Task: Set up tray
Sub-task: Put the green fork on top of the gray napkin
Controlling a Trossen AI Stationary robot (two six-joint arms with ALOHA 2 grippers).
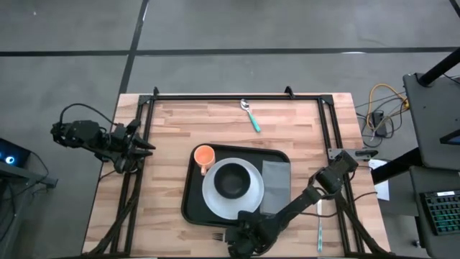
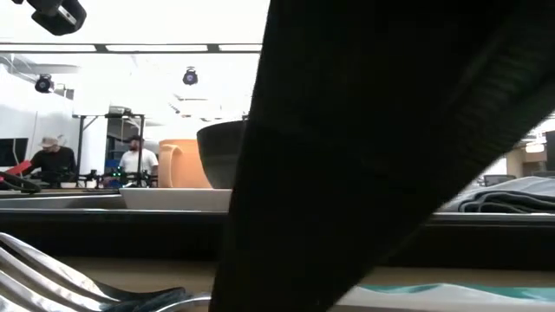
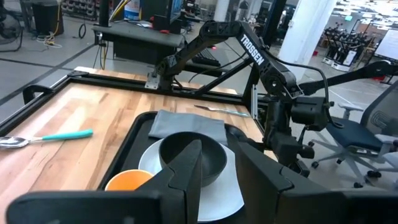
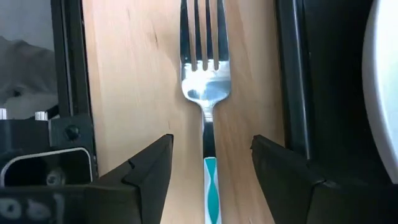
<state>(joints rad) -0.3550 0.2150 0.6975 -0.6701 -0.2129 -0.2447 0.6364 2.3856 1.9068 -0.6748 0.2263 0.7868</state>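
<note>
A pale wooden-plank table (image 1: 172, 129) inside a black metal frame is standing on a grey floor; beyond it a workshop with two people is showing in the low view. The large black rectangular tray with rounded corners and a raised rim (image 1: 188, 205) is lying at mid-table, carrying a white round plate (image 1: 215, 201) with a dark bowl (image 1: 231, 180) on it, an orange cup (image 1: 204, 155) and a folded grey napkin (image 1: 275, 183).

The right gripper (image 4: 210, 163) is hovering low at the table's near edge, its arm reaching diagonally past the tray's corner. Its fingers are standing wide apart, and a silver fork with a teal-patterned handle (image 4: 206, 87) is lying centred between them, tines pointing away, on bare wood just beside the tray's rim. The step in hand appears to be the fork pickup; the next move probably calls for lowering and closing on the handle, then lifting it onto the tray.

The left gripper (image 3: 214, 177) is waiting at the table's left edge, fingers parted and holding nothing. A teal-handled silver spoon (image 1: 251, 115) is lying well apart, near the far edge.
</note>
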